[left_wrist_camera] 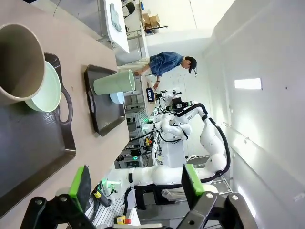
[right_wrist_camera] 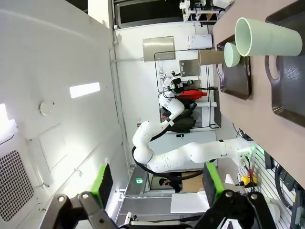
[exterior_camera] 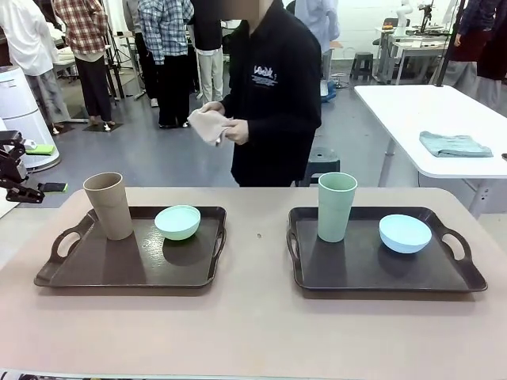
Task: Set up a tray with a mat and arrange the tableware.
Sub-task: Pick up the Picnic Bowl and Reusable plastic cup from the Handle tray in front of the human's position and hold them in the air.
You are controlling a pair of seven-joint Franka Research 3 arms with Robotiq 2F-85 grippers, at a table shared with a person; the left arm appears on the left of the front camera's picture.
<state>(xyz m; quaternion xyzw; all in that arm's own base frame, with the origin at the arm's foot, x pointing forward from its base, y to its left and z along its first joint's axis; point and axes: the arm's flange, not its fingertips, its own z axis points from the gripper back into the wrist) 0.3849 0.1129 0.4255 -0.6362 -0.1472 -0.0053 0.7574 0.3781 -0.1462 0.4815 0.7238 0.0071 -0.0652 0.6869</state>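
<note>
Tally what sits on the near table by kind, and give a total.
Trays: 2, the left tray and the right tray
Cups: 2, the tan cup and the pale green cup
Bowls: 2, the mint green bowl and the light blue bowl
Total: 6

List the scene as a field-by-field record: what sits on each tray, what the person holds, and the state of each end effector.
left tray: tan cup upright, mint green bowl to its right
right tray: pale green cup upright, light blue bowl to its right
person: at the far side, holding a folded beige cloth in both hands
left end effector: open, empty, clear of the trays
right end effector: open, empty, clear of the trays
</note>
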